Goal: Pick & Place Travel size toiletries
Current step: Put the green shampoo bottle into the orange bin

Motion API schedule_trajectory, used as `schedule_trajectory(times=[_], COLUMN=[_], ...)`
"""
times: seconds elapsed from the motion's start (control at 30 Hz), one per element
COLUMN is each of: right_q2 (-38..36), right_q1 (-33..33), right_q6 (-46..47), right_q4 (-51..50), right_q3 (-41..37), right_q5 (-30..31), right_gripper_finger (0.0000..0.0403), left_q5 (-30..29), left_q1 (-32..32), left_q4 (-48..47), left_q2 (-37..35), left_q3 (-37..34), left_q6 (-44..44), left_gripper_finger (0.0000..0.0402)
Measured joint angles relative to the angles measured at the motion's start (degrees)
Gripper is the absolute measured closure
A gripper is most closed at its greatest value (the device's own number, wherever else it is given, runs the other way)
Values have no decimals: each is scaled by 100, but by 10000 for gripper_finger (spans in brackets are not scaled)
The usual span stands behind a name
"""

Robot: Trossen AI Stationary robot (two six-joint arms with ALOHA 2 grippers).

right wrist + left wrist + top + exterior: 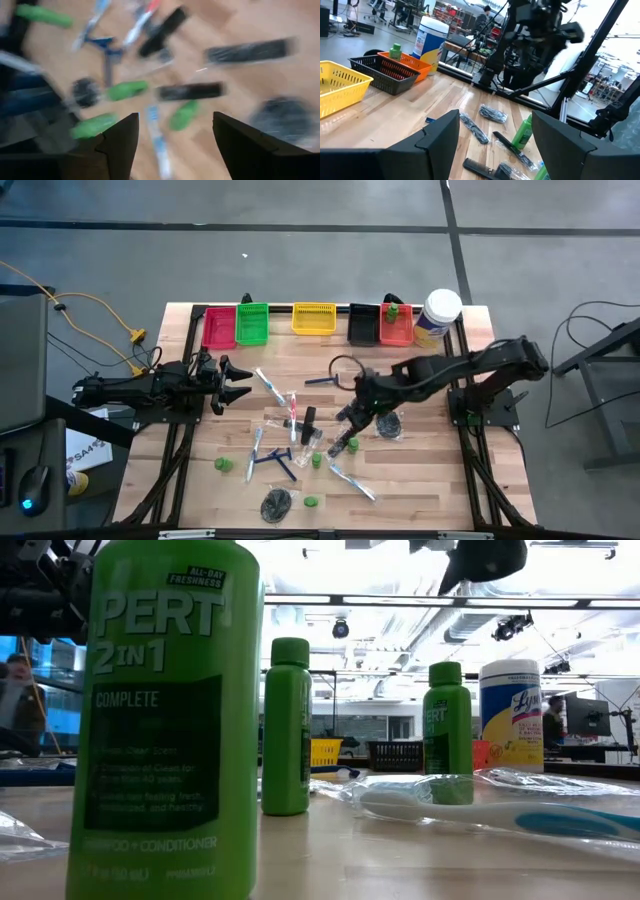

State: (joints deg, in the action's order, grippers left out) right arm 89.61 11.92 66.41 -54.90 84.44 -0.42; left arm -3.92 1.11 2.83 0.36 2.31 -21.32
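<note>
Green bottles (341, 447), blue razors (283, 461), wrapped toothbrushes (352, 481), black combs (308, 423) and mesh puffs (275, 503) lie scattered across the wooden table (430, 490). Right gripper (349, 420) hovers over them, fingers spread, holding nothing. Left gripper (236, 379) waits at the table's left side, also open.

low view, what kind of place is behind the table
Probably a robotics lab or open workshop: the low view shows an exposed ceiling with ducting and a person at a monitor; the left wrist view shows more benches and equipment racks beyond the wooden table.
</note>
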Motion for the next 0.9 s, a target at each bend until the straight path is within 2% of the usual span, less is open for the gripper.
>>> schedule_trajectory(times=[0.17, 0.43, 0.6, 0.9], right_q2=[229, 556, 565, 633], right_q1=[161, 274, 274, 245], right_q6=[366, 713, 694, 489], right_q4=[666, 1571, 2140, 2043], right_q3=[-3, -9, -3, -3], right_q5=[-422, -812, -774, -554], right_gripper_finger=[158, 185, 211, 237], left_q5=[-2, 1, 8, 22], left_q1=[0, 0, 2, 1], left_q4=[2, -40, -91, -175], left_q2=[-2, -2, 0, 0], left_q3=[0, 0, -1, 0], left_q6=[0, 0, 0, 0], left_gripper_finger=[160, 160, 160, 160])
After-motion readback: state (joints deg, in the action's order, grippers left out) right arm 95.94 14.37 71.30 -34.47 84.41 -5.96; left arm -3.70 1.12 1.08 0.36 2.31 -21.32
